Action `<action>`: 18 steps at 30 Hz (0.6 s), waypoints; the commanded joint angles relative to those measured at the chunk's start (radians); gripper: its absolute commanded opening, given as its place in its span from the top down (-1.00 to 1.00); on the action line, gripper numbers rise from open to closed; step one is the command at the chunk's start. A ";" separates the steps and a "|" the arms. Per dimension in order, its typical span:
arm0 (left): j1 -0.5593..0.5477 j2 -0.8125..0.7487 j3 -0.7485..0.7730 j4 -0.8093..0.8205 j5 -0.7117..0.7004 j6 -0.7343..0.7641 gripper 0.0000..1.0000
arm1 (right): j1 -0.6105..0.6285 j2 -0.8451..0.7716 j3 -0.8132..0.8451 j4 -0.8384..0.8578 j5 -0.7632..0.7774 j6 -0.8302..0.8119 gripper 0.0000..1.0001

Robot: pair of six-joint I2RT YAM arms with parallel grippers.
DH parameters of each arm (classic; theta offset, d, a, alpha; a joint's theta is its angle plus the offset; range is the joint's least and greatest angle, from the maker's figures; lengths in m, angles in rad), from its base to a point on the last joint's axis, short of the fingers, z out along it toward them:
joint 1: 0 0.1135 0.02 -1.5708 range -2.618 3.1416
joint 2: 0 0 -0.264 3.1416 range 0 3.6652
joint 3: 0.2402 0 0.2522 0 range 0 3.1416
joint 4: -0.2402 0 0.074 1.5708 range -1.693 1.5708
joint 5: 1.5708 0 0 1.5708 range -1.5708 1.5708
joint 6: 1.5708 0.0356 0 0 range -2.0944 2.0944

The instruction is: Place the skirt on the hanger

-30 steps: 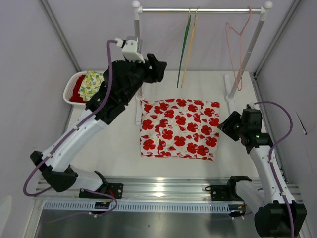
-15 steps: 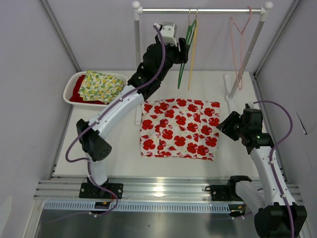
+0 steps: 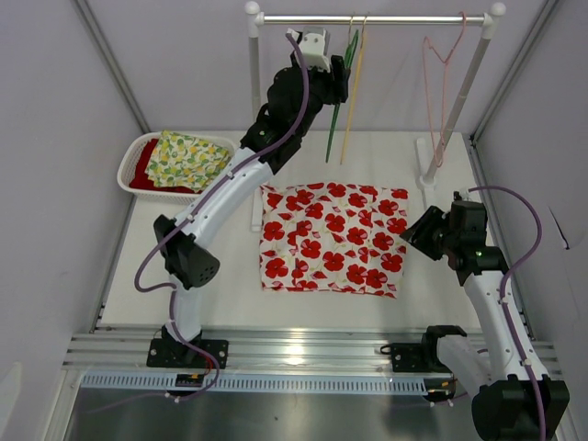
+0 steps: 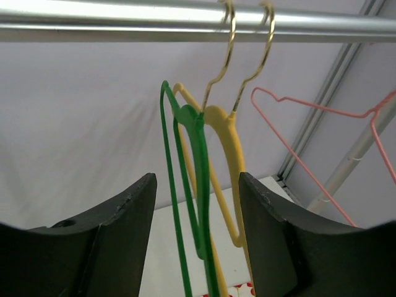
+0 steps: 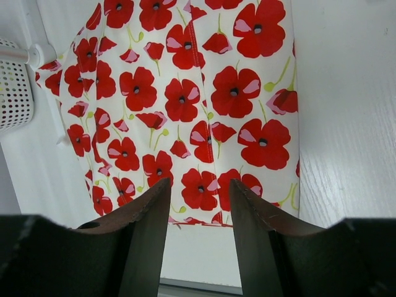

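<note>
- Now left gripper (image 4: 197, 178) up at far rail (image 4: 124, 18), jaws wide, green hanger (image 4: 201, 223) between them, not gripped.
- Skirt (image 3: 333, 237) lies flat on worktop (image 3: 220, 276), centre.
- Right gripper (image 5: 199, 182) just beside skirt's right edge, jaws partly apart, empty.

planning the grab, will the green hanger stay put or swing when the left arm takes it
Probably swings: the green hanger hangs from the rail by one thin hook. It looks like stiff plastic, so it should keep its shape. It may knock the yellow hanger close beside it.
</note>
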 commanded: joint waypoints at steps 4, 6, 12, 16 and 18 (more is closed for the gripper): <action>0.027 0.038 0.056 -0.016 0.025 0.020 -0.15 | -0.004 0.001 0.023 0.025 -0.016 -0.025 0.06; 0.028 0.041 0.061 -0.016 0.029 0.024 -0.12 | -0.004 0.001 0.025 0.025 -0.016 -0.025 0.08; 0.030 0.049 0.061 -0.032 0.036 0.043 -0.03 | -0.004 0.001 0.022 0.025 -0.010 -0.026 0.10; 0.030 0.046 0.061 -0.032 0.027 0.059 0.08 | -0.004 -0.002 0.020 0.024 -0.007 -0.029 0.13; 0.030 0.044 0.064 -0.027 0.029 0.066 0.21 | -0.004 -0.004 0.022 0.022 -0.002 -0.032 0.14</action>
